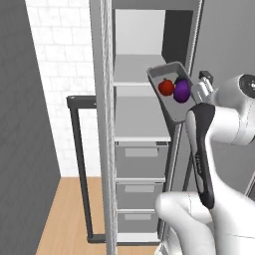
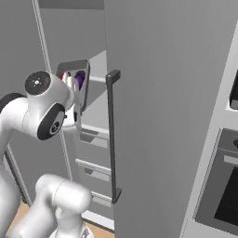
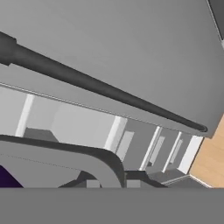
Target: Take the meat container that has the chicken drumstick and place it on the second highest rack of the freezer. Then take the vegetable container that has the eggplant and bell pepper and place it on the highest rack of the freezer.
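- My gripper is clenched on the rim of the vegetable container, held tilted just outside the open freezer, level with its upper shelves.
- Risk: the tilt could roll the eggplant and bell pepper out.
- Risk: the container's corner may catch the shelf edge on entry.

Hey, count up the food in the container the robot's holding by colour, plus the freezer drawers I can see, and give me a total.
Red vegetables: 1, the bell pepper
Purple vegetables: 1, the eggplant
Grey containers: 1, the container, tilted, held by the gripper
Grey freezer drawers: 3
Total: 6
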You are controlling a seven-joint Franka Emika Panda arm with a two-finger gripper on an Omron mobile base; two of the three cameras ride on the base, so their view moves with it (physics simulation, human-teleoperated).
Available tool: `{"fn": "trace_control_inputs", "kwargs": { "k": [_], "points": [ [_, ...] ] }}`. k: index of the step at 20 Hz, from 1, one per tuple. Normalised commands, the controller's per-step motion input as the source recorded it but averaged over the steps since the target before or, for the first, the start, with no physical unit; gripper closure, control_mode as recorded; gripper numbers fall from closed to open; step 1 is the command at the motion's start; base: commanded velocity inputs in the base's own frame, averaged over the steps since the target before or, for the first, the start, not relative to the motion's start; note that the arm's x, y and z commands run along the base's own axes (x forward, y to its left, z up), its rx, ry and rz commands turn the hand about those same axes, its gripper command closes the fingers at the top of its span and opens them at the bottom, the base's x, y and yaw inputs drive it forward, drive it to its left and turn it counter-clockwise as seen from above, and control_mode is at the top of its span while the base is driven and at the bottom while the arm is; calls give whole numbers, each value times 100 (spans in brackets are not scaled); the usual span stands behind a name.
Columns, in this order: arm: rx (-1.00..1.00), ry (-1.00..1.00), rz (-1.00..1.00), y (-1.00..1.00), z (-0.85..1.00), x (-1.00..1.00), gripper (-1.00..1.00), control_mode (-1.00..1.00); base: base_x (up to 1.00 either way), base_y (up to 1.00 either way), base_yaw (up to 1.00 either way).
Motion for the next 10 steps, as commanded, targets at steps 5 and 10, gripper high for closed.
{"fn": "trace_control_inputs", "kwargs": {
  "k": [5,10],
  "points": [
    [-7,0,-15,20,34,100,100,-100,0,0,0],
    [-1,1,-15,4,4,99,100,-100,0,0,0]
  ]
}}
